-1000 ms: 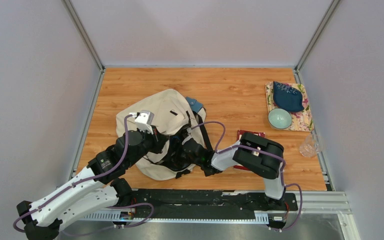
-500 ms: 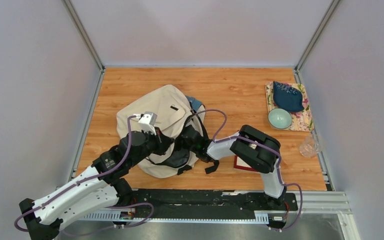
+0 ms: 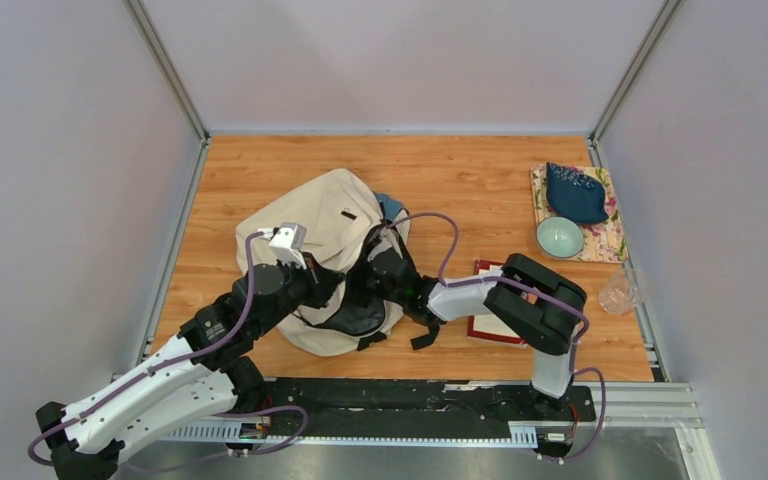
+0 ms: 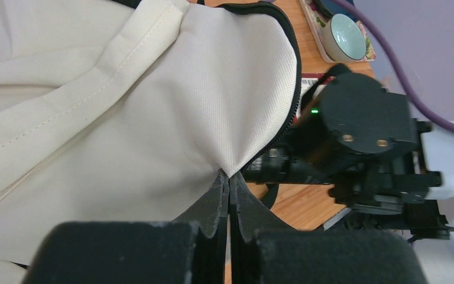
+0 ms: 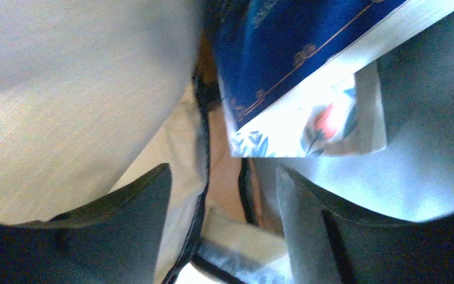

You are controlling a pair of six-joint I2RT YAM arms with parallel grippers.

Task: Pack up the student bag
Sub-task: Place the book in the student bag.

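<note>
Left gripper (image 4: 229,184): fingers pressed together, pinching a fold of cream canvas right at the black-zippered rim of the student bag (image 4: 124,106). The fabric puckers at the pinch.

Right gripper (image 5: 221,177): fingers spread with a clear gap, nothing clamped. It's at the bag mouth, cream canvas on one side and the zipper edge running between the fingers. Just beyond the fingertips is a blue printed item (image 5: 295,47) with gold lines and a white floral border; can't tell what it is.

Top view: the bag (image 3: 330,215) sits on the wooden table (image 3: 460,180), left of centre. Its mouth faces the near edge, dark lining showing. The left gripper (image 3: 322,285) is on the near part of the rim and the right gripper (image 3: 382,272) close beside it.

A flat red-edged item (image 3: 483,328) lies just right of the bag, partly under the right arm. A teal item (image 3: 392,207) peeks out at the bag's far side.

Right edge: clear glass (image 3: 620,290). Farther back is a floral mat (image 3: 605,240) carrying a pale teal bowl (image 3: 560,237) and a dark blue leaf-shaped dish (image 3: 575,193).
</note>
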